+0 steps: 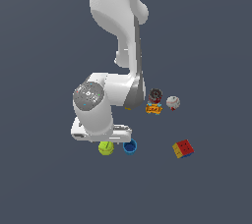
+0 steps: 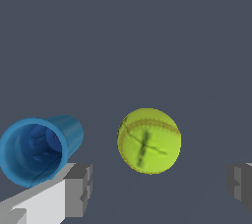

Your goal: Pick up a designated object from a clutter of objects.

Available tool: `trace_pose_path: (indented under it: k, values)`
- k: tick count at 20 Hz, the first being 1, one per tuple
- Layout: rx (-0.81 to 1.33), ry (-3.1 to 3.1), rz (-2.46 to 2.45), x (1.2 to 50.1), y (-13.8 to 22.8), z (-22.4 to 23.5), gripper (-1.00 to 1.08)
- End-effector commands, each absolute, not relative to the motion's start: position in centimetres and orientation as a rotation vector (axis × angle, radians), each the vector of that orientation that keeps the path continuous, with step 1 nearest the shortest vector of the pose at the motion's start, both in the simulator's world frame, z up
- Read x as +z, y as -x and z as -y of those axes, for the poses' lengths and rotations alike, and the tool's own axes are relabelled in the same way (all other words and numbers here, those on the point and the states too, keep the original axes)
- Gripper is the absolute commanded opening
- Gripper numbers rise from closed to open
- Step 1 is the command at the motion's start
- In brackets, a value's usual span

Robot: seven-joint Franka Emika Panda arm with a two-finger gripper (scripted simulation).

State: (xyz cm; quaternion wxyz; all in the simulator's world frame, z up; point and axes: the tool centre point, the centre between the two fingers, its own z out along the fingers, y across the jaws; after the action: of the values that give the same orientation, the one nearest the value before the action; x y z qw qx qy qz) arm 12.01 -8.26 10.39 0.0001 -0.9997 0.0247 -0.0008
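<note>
The designated object, a yellow-green tennis ball [image 2: 149, 141] with a dark seam line, lies on the dark floor. In the exterior view the ball [image 1: 106, 148] peeks out just below the white hand [image 1: 101, 132], which hangs right over it. My gripper [image 2: 160, 188] is open. One grey finger [image 2: 78, 188] stands on the cup's side of the ball and the other finger [image 2: 240, 186] far off on the opposite side. Neither touches the ball. A blue cup [image 2: 37, 149] stands upright close beside the ball, mouth toward the wrist camera.
The blue cup [image 1: 130, 146] sits just to the exterior view's right of the ball. A multicoloured puzzle cube [image 1: 183, 149] lies farther right. Behind, a red-orange can [image 1: 155, 101] and a white baseball [image 1: 173, 102] stand beside the arm's forearm [image 1: 123, 88].
</note>
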Motion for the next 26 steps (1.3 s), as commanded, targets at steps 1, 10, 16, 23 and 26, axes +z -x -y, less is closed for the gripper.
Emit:
trace_pose_path:
  k: [1, 10, 16, 23, 26]
  values:
    - [-0.002, 3.141, -0.080, 9.6, -12.2, 8.5, 1.00]
    - [0.001, 3.141, -0.082, 8.6, -12.1, 8.6, 1.00]
    - [0.000, 3.140, -0.082, 5.7, -12.1, 8.6, 1.00]
    - [0.000, 3.140, -0.082, 4.1, -12.2, 8.7, 1.00]
    - [0.000, 3.140, -0.082, 4.1, -12.2, 8.7, -1.00]
